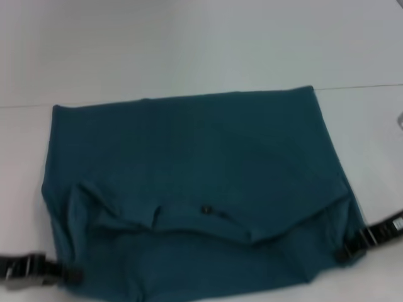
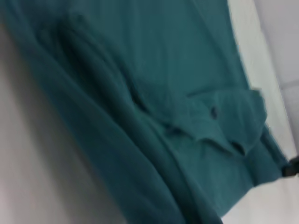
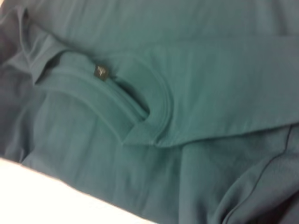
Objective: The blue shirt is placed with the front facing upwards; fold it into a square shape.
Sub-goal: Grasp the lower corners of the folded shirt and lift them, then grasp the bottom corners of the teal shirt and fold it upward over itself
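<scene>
I see the blue shirt (image 1: pixel 189 163) lying flat across the table (image 1: pixel 189 44), long axis left to right. My left gripper (image 1: pixel 66 274) and right gripper (image 1: pixel 346 251) touch its 2 near corners; I cannot tell their grip.

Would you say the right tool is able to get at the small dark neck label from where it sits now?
Probably yes: the right tool sits at the blue shirt's near corner, and the neck label lies uncovered, nothing between.
</scene>
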`<state>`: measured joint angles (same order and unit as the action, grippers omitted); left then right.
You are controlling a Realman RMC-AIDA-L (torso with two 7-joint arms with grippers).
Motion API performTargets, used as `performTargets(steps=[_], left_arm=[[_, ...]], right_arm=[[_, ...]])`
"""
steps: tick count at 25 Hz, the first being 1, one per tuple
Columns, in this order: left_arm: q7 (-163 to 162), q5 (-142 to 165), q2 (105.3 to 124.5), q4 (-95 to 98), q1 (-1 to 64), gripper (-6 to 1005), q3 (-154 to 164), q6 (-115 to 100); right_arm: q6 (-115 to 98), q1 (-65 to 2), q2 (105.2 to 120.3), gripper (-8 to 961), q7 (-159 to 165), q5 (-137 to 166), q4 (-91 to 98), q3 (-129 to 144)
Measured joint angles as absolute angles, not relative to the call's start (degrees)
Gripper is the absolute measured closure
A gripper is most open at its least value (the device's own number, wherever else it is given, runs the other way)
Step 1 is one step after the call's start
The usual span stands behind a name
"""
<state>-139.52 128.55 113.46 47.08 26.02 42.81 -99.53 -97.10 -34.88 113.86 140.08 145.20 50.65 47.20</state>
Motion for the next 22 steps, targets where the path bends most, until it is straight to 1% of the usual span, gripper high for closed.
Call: performTargets(steps=[2,7,13,16,17,19,22], left_arm=[[-139.13,133.4,113.68,48.55,24.68,953,42.73,-104.09],[-137.82,137.62,114.11,49.93,22.95,954,42.29,-106.53],[-136.4,140.0,114.19,49.58,23.2,954,40.05,-106.5],[-136.42,139.73,113.52,49.52,24.8,953,37.0,-106.18],[-136.54,139.72,113.16,49.46,25.41,953,36.15,-106.12],[-137.21,139.72,112.0,48.3,27.7,953,32.5,-105.71],[-138.43,139.73,110.33,45.96,31.1,953,28.3,-104.62]], right_arm=[[-101.95,-33.85,113.62,888,138.91,145.29,50.67,47.02],[-104.73,-32.53,113.37,888,138.25,145.57,50.7,46.88],[-106.01,-31.87,113.63,887,137.01,145.19,50.3,46.09],[-108.09,-32.28,113.68,887,134.24,142.39,50.21,43.48],[-108.95,-32.44,113.44,887,133.0,140.57,50.21,42.33],[-109.12,-32.49,112.73,887,132.04,137.99,50.2,40.6],[-106.39,-32.96,111.17,887,132.72,134.7,50.05,36.3]])
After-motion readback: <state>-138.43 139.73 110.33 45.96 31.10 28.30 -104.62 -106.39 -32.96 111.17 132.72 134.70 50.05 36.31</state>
